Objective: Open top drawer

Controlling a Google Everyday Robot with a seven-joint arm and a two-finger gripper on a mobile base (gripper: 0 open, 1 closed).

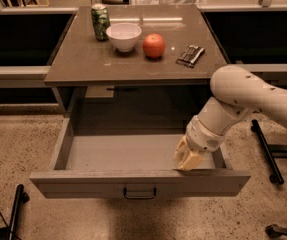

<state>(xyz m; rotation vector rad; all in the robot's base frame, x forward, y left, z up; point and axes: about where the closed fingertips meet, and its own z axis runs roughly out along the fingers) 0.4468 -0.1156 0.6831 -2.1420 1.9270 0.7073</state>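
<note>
The top drawer (108, 183) is pulled far out from under the grey-brown table top. Its flat front panel faces me with a small dark loop handle (139, 193) at the centre. The inside shows as a bare grey floor. My gripper (189, 159) reaches down into the drawer's right front corner, its tan fingers resting just behind the front panel. The white arm comes in from the right.
On the table top (83, 64) stand a green can (100, 21), a white bowl (124, 36), an orange-red fruit (154, 46) and a small dark packet (191, 55). Dark chair legs (265, 151) stand on the floor at right. A black pole (14, 211) lies at lower left.
</note>
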